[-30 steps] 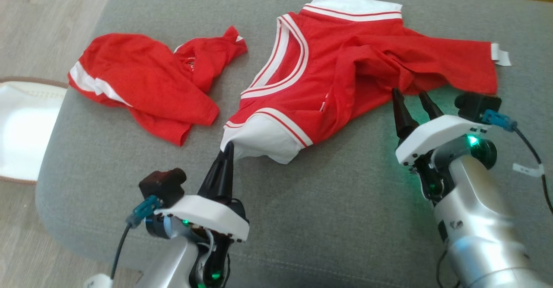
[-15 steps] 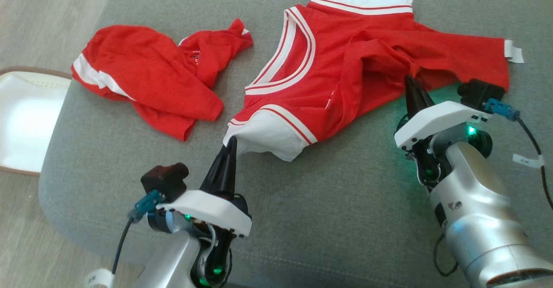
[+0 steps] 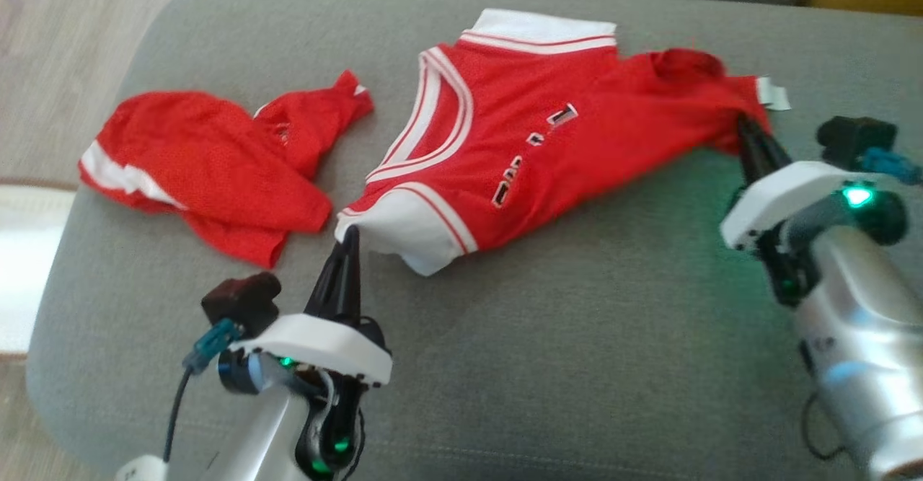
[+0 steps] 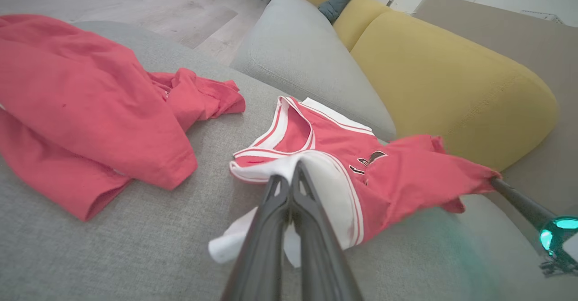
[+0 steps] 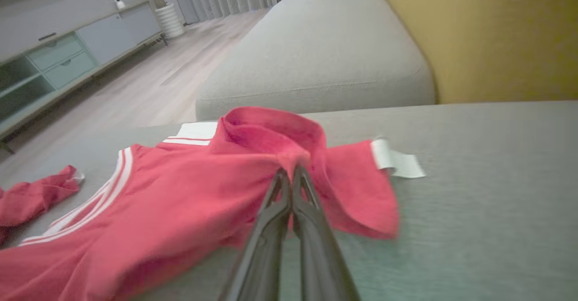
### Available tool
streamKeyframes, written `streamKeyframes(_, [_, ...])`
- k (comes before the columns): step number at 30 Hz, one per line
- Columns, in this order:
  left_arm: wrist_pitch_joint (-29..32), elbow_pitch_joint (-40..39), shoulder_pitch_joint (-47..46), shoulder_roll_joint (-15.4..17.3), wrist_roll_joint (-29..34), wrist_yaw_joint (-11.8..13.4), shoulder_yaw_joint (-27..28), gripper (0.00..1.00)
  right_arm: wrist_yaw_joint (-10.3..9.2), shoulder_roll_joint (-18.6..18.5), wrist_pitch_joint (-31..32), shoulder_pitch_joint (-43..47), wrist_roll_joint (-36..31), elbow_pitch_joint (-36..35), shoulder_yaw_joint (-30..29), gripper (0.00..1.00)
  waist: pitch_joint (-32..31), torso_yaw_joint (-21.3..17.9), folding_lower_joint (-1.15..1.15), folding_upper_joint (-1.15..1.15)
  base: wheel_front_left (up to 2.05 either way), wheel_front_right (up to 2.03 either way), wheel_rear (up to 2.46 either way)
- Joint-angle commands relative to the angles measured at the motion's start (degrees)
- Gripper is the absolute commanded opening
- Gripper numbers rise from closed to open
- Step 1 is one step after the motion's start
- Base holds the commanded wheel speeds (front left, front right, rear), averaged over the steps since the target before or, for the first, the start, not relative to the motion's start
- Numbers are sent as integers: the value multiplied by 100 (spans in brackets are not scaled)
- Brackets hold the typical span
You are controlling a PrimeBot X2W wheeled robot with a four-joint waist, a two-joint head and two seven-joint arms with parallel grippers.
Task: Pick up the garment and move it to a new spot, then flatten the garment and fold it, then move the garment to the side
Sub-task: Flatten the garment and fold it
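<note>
Looking down from the head view, the red sleeveless jersey with white-and-red striped trim (image 3: 548, 142) lies stretched across the far half of the grey fabric sofa seat (image 3: 577, 351). Its striped openings face the seat's left edge and its hem end faces the right edge. The left claw (image 3: 350, 236) is pinched together on the jersey's white shoulder band, near the middle of the seat. The right claw (image 3: 745, 129) is closed tight on red cloth at the hem corner, just beside a small white label (image 3: 773, 94). Dark lettering shows on the chest. A second red garment, crumpled, with a white band (image 3: 209, 164), sits by the seat's left edge, near the jersey but apart from it. A pale blurred object (image 3: 21, 265) lies on the floor beyond that edge.

From the left wrist, the two dark fingers (image 4: 271, 229) meet on the white band, which is raised a little off the seat. The crumpled garment spreads close by on the left. A yellow sofa back cushion (image 4: 451, 80) rises behind the jersey, with a second grey seat cushion (image 4: 307, 62) beside it.

From the right wrist, the fingers press together with a bunched fold of red cloth between them. The label sticks out to the right, lying on the seat. A wooden floor (image 5: 149, 84) and a pale low cabinet with drawers (image 5: 67, 53) lie beyond the seat's far edge.
</note>
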Motion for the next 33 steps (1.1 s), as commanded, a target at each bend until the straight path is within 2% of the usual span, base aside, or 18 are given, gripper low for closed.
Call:
streamKeyframes(1, [-71,-182,-41,13,58,36,217,0,-5,-12,17,43,-28,-182,120,0,-140,-142,0,0,0,0,0])
streamKeyframes(7, [-71,-221,65,13,96,43,454,0,-5,-834,1015,508,90,-1179,438,0,-404,-397,0,0,0,0,0])
streamKeyframes(12, [-71,-274,123,13,114,39,529,0,-5,-1809,1985,998,196,-2126,796,0,-604,-486,0,0,0,0,0])
streamKeyframes(19, [-71,-376,284,13,79,83,548,0,-5,-2834,3525,1784,1070,-3485,1085,0,-908,-652,0,0,0,0,0])
streamKeyframes(24, [-71,-383,412,13,167,49,437,0,-5,-3222,4468,2333,1825,-4285,1047,0,-967,-743,0,0,0,0,0])
streamKeyframes(27, [-71,-323,460,13,254,6,361,0,-5,-3354,4869,2645,2025,-4599,968,0,-957,-758,0,0,0,0,0])
streamKeyframes(33, [-71,-102,477,13,452,-68,275,0,-5,-3268,5037,2994,1928,-4936,819,0,-815,-688,0,0,0,0,0])
